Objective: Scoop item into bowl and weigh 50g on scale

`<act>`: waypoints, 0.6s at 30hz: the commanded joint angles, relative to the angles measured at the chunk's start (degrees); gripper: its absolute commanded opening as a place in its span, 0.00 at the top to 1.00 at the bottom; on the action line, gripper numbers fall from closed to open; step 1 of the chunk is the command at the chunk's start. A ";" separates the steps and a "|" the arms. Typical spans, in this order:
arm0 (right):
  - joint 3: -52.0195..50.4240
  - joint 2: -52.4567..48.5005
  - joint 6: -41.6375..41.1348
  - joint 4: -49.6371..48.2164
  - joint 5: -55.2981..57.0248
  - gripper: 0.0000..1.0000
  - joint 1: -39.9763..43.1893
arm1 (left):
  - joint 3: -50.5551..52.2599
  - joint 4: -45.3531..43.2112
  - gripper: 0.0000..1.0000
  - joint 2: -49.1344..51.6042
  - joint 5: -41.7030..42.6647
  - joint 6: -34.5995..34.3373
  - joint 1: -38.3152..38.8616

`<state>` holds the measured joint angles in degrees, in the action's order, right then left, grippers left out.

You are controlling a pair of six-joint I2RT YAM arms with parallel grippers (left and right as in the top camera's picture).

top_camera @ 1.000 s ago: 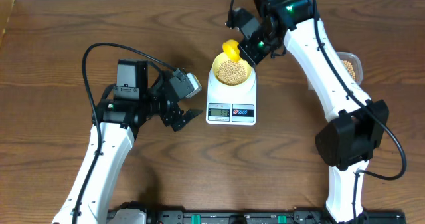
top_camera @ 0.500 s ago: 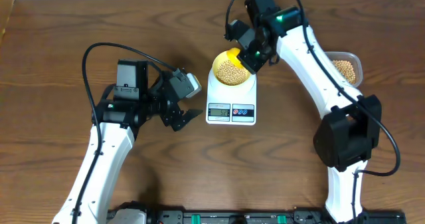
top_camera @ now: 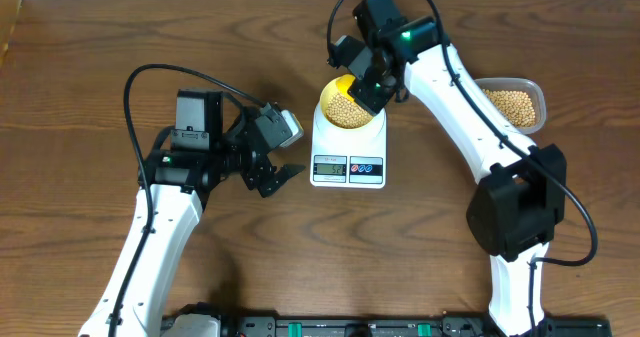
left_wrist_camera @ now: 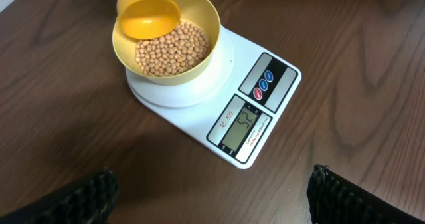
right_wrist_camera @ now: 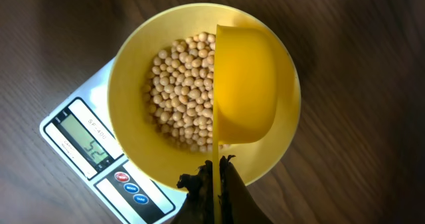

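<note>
A yellow bowl (top_camera: 350, 109) full of tan beans (top_camera: 346, 107) stands on the white scale (top_camera: 348, 162). The scale's display (left_wrist_camera: 238, 123) reads 52. My right gripper (top_camera: 362, 85) is shut on the handle of a yellow scoop (right_wrist_camera: 244, 84), held tipped on its side over the bowl (right_wrist_camera: 129, 111) and its beans (right_wrist_camera: 179, 91). My left gripper (top_camera: 283, 174) is open and empty, well above the table left of the scale. From the left wrist the bowl (left_wrist_camera: 202, 51), scoop (left_wrist_camera: 147, 14) and scale (left_wrist_camera: 262, 98) show ahead.
A clear plastic container (top_camera: 512, 103) of more beans sits at the back right, beside the right arm. The wooden table's far edge meets a white wall at the top.
My right gripper has come down a little and turned slightly with the scoop, over the bowl. The left arm has not moved.
</note>
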<state>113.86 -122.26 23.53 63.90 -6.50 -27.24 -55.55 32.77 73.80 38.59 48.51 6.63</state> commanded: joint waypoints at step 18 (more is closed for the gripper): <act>-0.42 -0.79 2.54 -0.24 4.87 0.99 -1.42 | -1.70 -0.02 0.07 0.15 -0.31 0.96 -0.20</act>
<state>113.82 -122.43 24.97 63.75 -2.50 -28.21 -55.55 32.77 73.80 38.59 48.51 6.63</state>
